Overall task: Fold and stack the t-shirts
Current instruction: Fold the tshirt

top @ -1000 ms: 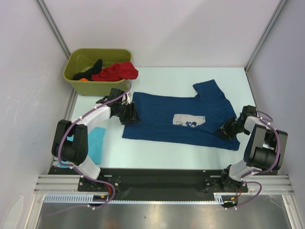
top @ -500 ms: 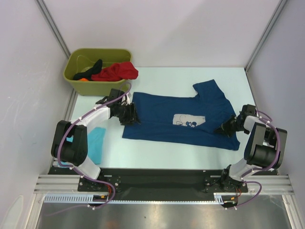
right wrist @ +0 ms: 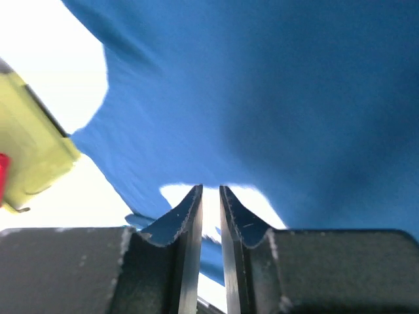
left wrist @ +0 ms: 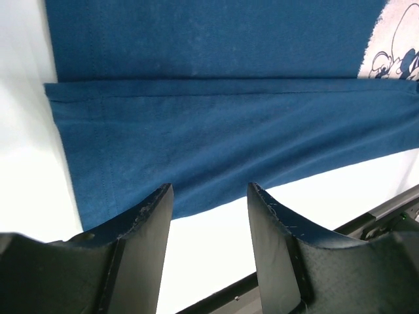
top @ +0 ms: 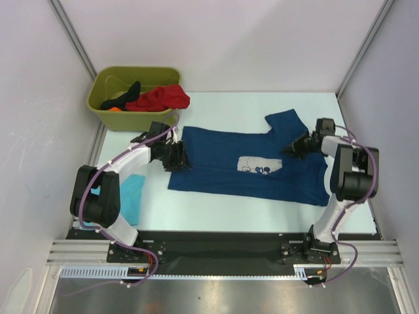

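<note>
A navy blue t-shirt (top: pixel 229 163) with a grey-white chest print (top: pixel 260 165) lies across the middle of the table with its near side folded over. My left gripper (top: pixel 178 157) sits at its left hem edge. In the left wrist view this gripper (left wrist: pixel 209 196) is open, with only bare table between its fingers and the navy t-shirt (left wrist: pixel 216 131) just ahead. My right gripper (top: pixel 294 145) hovers over the shirt's far right part, beside the sleeve (top: pixel 288 124). Its jaws (right wrist: pixel 211 190) stand a narrow slit apart with nothing in them, above the navy t-shirt (right wrist: pixel 294 98). A light turquoise t-shirt (top: pixel 134 196) lies partly under the left arm.
An olive-green bin (top: pixel 105 108) stands at the far left and holds a red garment (top: pixel 160 98) and a black one (top: pixel 127 91). It also shows as a yellow-green corner (right wrist: pixel 26 150) in the right wrist view. White walls and metal posts enclose the table.
My right gripper has moved from the shirt's near right corner up to the sleeve area, narrowing its jaws on the way. The left arm and the shirt have stayed still.
</note>
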Controlling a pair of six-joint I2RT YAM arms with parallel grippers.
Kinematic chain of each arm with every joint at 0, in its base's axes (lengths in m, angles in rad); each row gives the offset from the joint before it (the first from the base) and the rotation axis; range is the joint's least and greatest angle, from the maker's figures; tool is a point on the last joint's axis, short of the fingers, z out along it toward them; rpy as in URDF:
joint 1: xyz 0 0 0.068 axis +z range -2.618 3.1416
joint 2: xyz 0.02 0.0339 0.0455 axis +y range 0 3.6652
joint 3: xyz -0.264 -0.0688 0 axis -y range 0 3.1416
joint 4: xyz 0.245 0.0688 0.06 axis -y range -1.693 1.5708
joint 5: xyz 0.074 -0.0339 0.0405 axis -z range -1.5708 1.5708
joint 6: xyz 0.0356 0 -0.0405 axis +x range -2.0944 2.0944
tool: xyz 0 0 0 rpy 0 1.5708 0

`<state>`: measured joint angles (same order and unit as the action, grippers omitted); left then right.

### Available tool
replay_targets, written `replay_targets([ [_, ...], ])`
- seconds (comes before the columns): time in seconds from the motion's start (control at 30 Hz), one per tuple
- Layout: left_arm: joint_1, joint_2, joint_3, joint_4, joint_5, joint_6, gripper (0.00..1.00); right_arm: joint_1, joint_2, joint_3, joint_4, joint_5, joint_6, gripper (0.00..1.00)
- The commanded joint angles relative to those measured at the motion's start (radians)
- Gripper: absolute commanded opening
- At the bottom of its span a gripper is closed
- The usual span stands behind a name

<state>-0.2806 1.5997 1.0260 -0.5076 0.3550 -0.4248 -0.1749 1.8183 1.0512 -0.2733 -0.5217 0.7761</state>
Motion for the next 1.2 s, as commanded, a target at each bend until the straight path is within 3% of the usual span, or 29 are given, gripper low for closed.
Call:
replay_targets([
  [0.0, 0.012, -0.006, 0.028, 0.011, 0.004, 0.021, 0.54, 0.058, 0.122, 0.153, 0.098, -0.01, 0.081, 0.21],
  [0.03, 0.011, -0.004, 0.029, 0.012, 0.006, 0.021, 0.54, 0.066, 0.134, 0.188, 0.115, -0.029, 0.118, 0.2],
  [0.13, 0.011, -0.006, 0.017, 0.02, 0.006, 0.018, 0.54, 0.078, 0.148, 0.24, 0.146, -0.081, 0.123, 0.33],
  [0.17, 0.011, -0.006, 0.014, 0.02, 0.002, 0.02, 0.54, 0.074, 0.129, 0.245, 0.085, -0.077, 0.102, 0.4],
  [0.33, 0.011, -0.009, 0.0, 0.034, 0.007, 0.04, 0.55, -0.024, -0.09, 0.19, -0.255, 0.09, -0.099, 0.47],
  [0.37, 0.011, -0.009, -0.009, 0.037, 0.012, 0.041, 0.55, -0.034, -0.115, 0.158, -0.347, 0.119, -0.145, 0.54],
  [0.5, 0.009, -0.003, -0.032, 0.052, 0.041, 0.035, 0.55, -0.06, -0.198, 0.116, -0.526, 0.279, -0.108, 0.7],
  [0.83, 0.009, -0.001, -0.012, 0.047, 0.068, 0.043, 0.55, 0.041, -0.177, 0.078, -0.514, 0.371, 0.231, 0.7],
  [0.97, 0.009, -0.012, -0.014, 0.047, 0.068, 0.044, 0.55, 0.063, -0.117, 0.159, -0.625, 0.433, 0.319, 0.67],
  [1.17, 0.014, -0.014, -0.02, 0.057, 0.065, 0.04, 0.55, 0.069, -0.059, 0.207, -0.639, 0.436, 0.387, 0.6],
])
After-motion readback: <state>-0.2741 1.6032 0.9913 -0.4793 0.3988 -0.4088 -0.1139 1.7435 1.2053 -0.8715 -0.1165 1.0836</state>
